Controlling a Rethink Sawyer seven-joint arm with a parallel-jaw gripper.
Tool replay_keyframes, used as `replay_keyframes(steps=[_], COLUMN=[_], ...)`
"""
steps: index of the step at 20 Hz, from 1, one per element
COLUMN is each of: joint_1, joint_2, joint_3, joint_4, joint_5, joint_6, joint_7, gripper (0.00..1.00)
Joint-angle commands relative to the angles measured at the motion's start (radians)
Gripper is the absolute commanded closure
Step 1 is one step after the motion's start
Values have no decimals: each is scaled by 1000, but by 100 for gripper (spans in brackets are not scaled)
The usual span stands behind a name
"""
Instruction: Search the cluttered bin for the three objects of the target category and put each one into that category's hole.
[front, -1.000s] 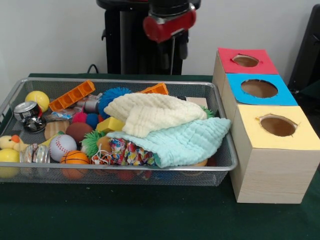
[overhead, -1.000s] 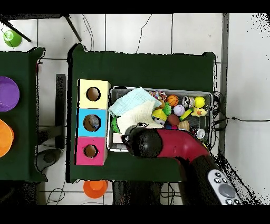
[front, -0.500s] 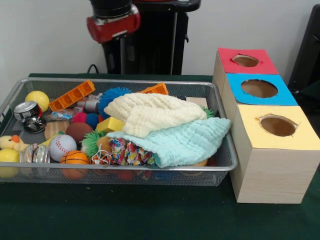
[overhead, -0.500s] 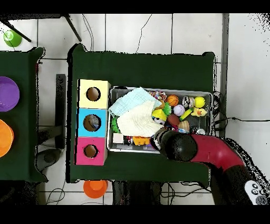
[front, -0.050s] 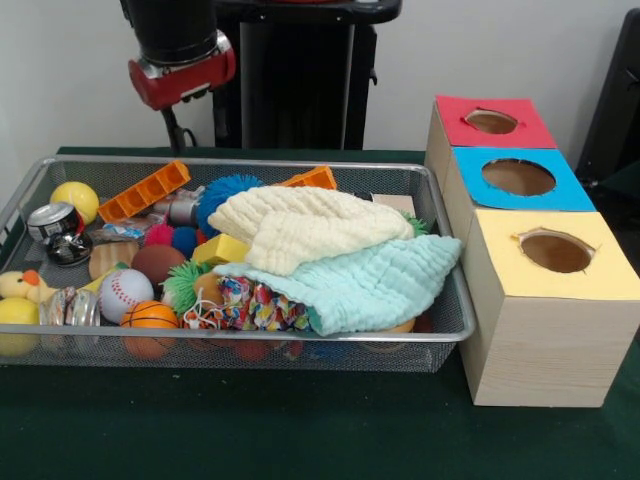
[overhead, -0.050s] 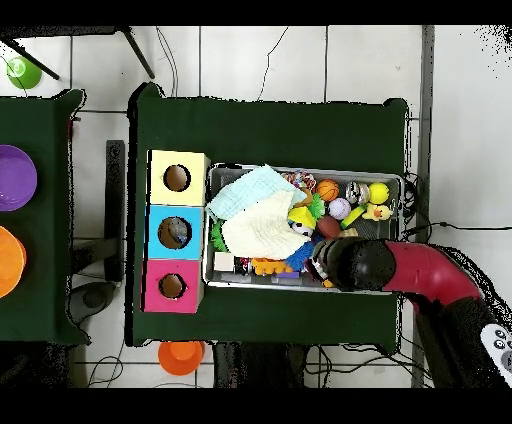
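1. Arm (front, -0.050s: 180, 60) position has changed: a second ago its red collar hung above the bin's (front, -0.050s: 40, 175) far edge near the box end, and it has since swung along that edge toward the end away from the boxes, now sitting high over the orange block (front, -0.050s: 145, 190).
2. The overhead view agrees: the arm's dark end has slid off the cream cloth (overhead, -0.050s: 262, 225), uncovering the orange and blue toys at the bin's rim nearest the robot.
3. The fingers cannot be judged; only a thin dark stem shows below the collar, so whether they are wide, narrow or holding anything I cannot tell.
4. Nothing in the bin appears to have shifted: the cream cloth lies on the mint cloth (front, -0.050s: 370, 285), covering the end nearest the boxes, while the balls, among them the baseball (front, -0.050s: 125, 292) and the small basketball (front, -0.050s: 150, 315), crowd the opposite end.
5. The red (front, -0.050s: 492, 122), blue (front, -0.050s: 518, 177) and yellow (front, -0.050s: 555, 252) holes stand beside the bin on the desk (front, -0.050s: 300, 430).
6. My judgement: the search is moving toward the exposed clutter, and no pick has begun.
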Motion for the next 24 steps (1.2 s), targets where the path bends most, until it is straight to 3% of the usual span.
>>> replay_keyframes(steps=[1,4,13,24], joint_1=[0,-8,-20,0], joint_2=[116,154,166,243], joint_3=[83,86,105,105], joint_4=[-153,-199,-250,-314], joint_5=[-135,-194,-290,-354], joint_6=[128,128,122,141], joint_7=[-285,-309,-335,-338], gripper=[0,0,0,0])
